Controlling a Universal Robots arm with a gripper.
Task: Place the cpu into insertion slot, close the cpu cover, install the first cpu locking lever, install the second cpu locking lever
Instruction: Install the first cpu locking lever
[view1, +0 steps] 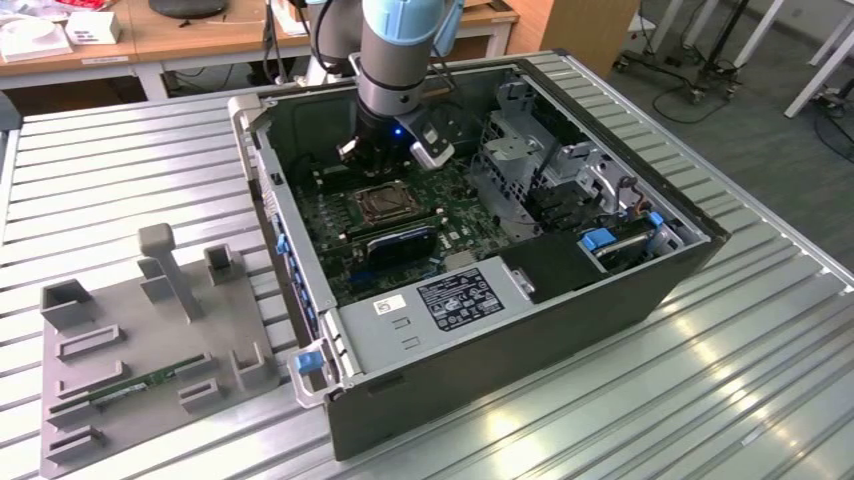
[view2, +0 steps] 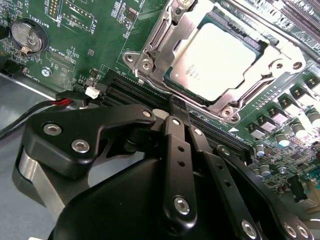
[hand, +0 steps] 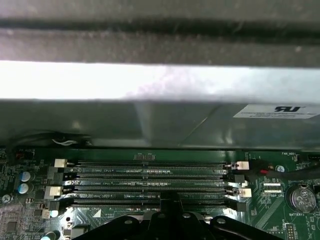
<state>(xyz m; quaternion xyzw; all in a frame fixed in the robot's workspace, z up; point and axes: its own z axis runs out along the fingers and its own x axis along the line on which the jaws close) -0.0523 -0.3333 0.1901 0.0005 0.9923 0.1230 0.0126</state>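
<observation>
The cpu (view2: 220, 60), a flat square chip with a pale silver face, lies level in the insertion slot (view1: 383, 204) on the green board inside the computer case. The cpu cover (view2: 150, 47), a silvery metal frame, lies flat over it, its cut-out framing the chip's face.

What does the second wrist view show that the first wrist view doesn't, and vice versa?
Second wrist view: the cpu sitting in the insertion slot, with the cpu cover lying down around it.

First wrist view: the grey case wall with a white label, rising beyond the board's edge.

Both wrist views: the green board's memory slots, the coin battery, a red-wired connector, and the gripper, shut, its tip over the memory slots.
</observation>
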